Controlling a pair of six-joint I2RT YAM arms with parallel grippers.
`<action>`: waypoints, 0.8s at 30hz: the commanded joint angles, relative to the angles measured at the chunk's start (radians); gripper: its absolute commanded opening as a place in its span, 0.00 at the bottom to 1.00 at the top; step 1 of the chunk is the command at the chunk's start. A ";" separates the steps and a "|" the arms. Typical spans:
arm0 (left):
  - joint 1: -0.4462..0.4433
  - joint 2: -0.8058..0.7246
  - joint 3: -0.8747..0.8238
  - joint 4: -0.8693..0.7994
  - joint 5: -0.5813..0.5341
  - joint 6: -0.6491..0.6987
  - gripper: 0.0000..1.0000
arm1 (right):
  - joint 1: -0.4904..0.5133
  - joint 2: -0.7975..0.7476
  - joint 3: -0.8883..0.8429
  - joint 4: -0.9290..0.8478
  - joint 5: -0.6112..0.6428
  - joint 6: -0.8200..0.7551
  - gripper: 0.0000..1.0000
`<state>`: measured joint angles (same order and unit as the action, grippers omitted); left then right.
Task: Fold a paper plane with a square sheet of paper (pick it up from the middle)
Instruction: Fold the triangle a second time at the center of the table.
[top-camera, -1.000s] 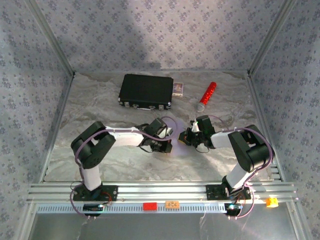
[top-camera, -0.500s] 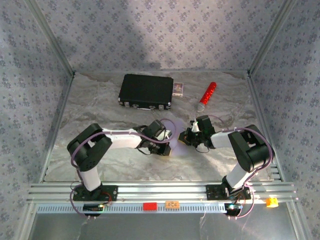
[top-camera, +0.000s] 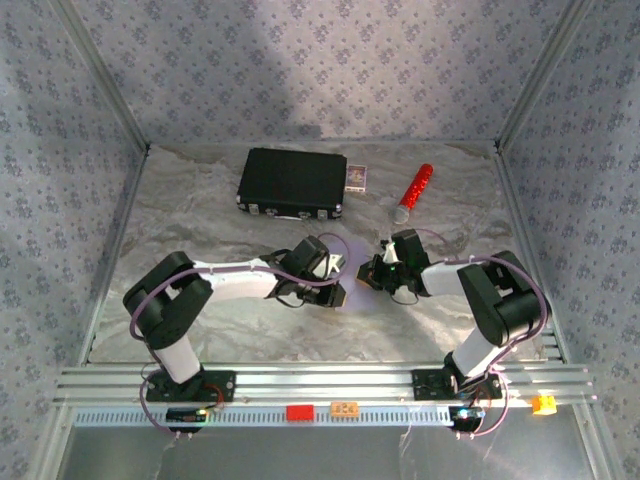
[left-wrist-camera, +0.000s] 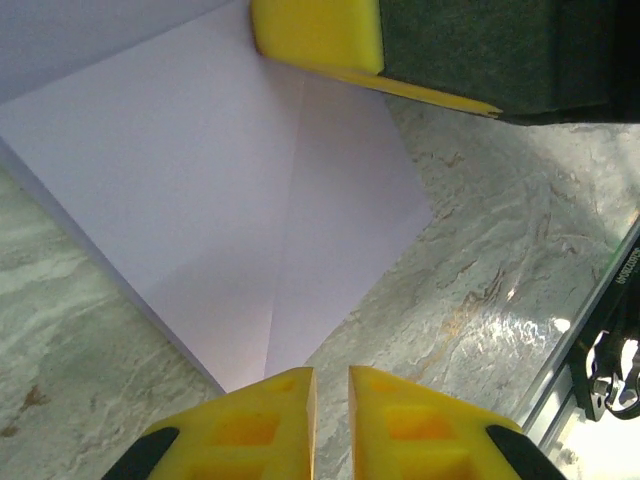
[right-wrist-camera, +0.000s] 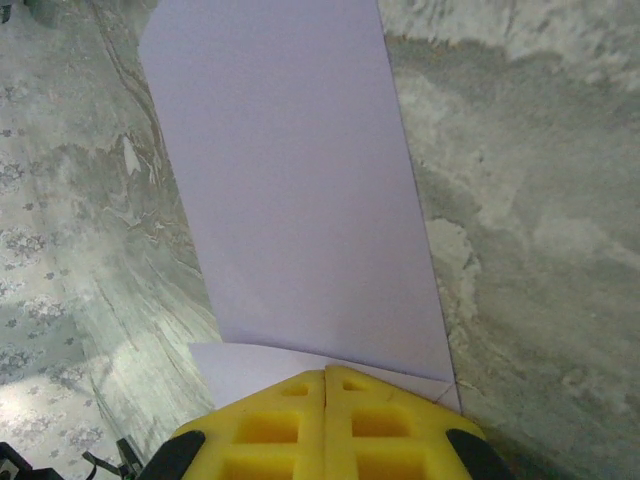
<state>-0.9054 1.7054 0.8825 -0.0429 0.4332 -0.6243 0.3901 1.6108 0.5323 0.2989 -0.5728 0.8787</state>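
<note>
The pale lilac square sheet of paper (top-camera: 358, 280) lies on the marbled table between my two grippers, partly folded. In the left wrist view the paper (left-wrist-camera: 220, 200) shows a centre crease running down to a pointed corner. That corner sits just ahead of my left gripper (left-wrist-camera: 331, 385), whose jaws stand slightly open with only table in the gap. A yellow finger (left-wrist-camera: 320, 35) of the right gripper rests on the sheet's far end. In the right wrist view my right gripper (right-wrist-camera: 325, 378) is shut, its tip pressed onto the paper (right-wrist-camera: 290, 180) at the edge of a folded-over flap.
A black case (top-camera: 293, 183) lies at the back, with a small card box (top-camera: 356, 177) at its right end. A red-and-silver cylinder (top-camera: 414, 190) lies further right. Patterned walls close three sides, and an aluminium rail (top-camera: 320, 382) runs along the front.
My left gripper's jaws have parted a little, and the left arm's elbow has swung outward to the left. The right arm and the paper have stayed put.
</note>
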 joint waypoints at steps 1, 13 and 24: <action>-0.004 0.012 -0.001 0.011 0.008 -0.012 0.11 | 0.010 -0.031 0.023 -0.035 0.011 -0.016 0.08; -0.004 0.114 0.006 -0.001 0.028 -0.014 0.03 | 0.044 -0.061 0.011 -0.050 0.000 -0.015 0.09; -0.005 0.111 0.005 -0.029 0.005 -0.010 0.00 | 0.092 -0.053 0.007 -0.040 -0.026 -0.011 0.06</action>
<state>-0.9035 1.7954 0.8856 -0.0227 0.4561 -0.6403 0.4583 1.5650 0.5339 0.2665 -0.5774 0.8742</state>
